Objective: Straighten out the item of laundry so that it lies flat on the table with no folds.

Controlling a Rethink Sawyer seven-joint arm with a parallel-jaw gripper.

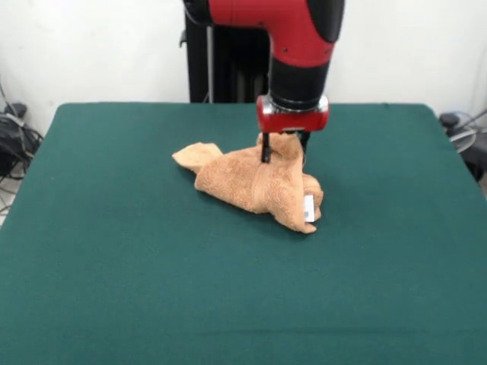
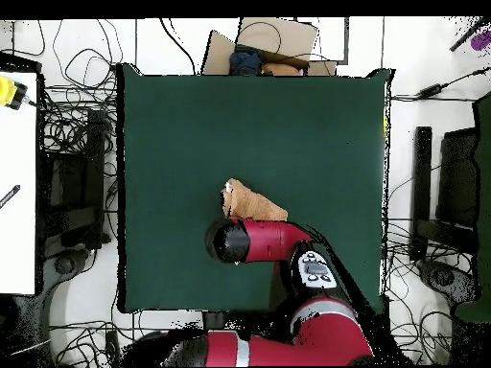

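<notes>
The tan-orange towel (image 1: 251,182) lies crumpled in a heap near the middle of the dark green table (image 1: 114,251), with a corner sticking out to the left and its white label (image 1: 309,207) at the front right end. My gripper (image 1: 284,156) points straight down over the heap's far right part. It is open, with one finger on each side of a raised bunch of towel. In the overhead view the red arm covers the gripper, and part of the towel (image 2: 251,203) shows beyond it on the table (image 2: 192,115).
The robot's black pedestal (image 1: 228,61) stands behind the table's far edge. Cables lie on the floor around the table (image 2: 77,144). A cardboard box (image 2: 273,43) sits beyond the table's edge opposite the robot. A white bench (image 2: 17,192) stands to one side.
</notes>
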